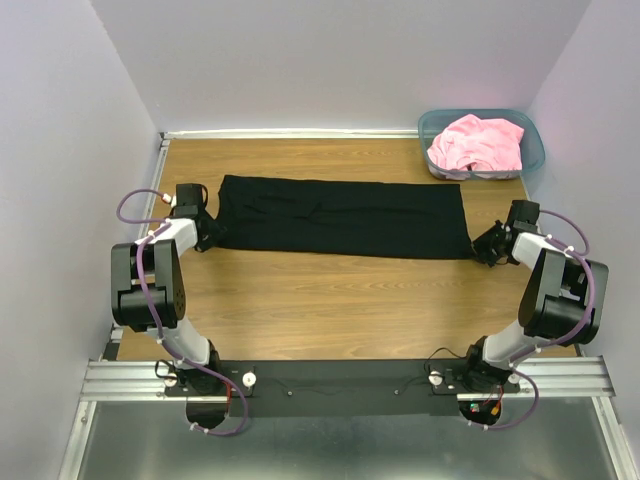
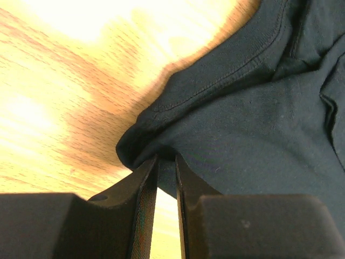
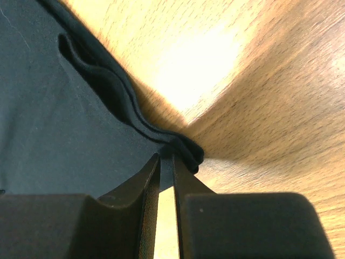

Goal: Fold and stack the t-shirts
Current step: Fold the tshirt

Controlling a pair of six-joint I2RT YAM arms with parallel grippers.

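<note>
Black t-shirt (image 1: 340,217) lies flat on the bench (image 1: 330,300) as a long dark band, between the two arms. Its long axis runs left to right across the bench, and the right end sits slightly nearer the arms than the left.

Left hand (image 1: 205,232) is at the band's near-left corner. In the left wrist view its fingers (image 2: 141,194) are nearly together, with only a thin bright slit between them lower down. The cloth corner is bunched right at the tips. It reads as clenched on the black t-shirt.

Right hand (image 1: 487,245) is at the near-right corner. In the right wrist view a doubled hem curls over the fingertips, which are pressed close. This hand too is clenched on the black t-shirt.

Pink t-shirt (image 1: 478,143) is crumpled in a heap inside the teal bin (image 1: 534,150) at the far right corner of the bench, well apart from both hands.

Hard to read: no collar or sleeves can be made out on the black t-shirt, so I cannot tell which end is the neck. Seams and folds show faintly near the left end. From above, both hands merge with the dark cloth, so the fingertips cannot be picked out there. Both wrist views are glare-washed on the wood.
</note>
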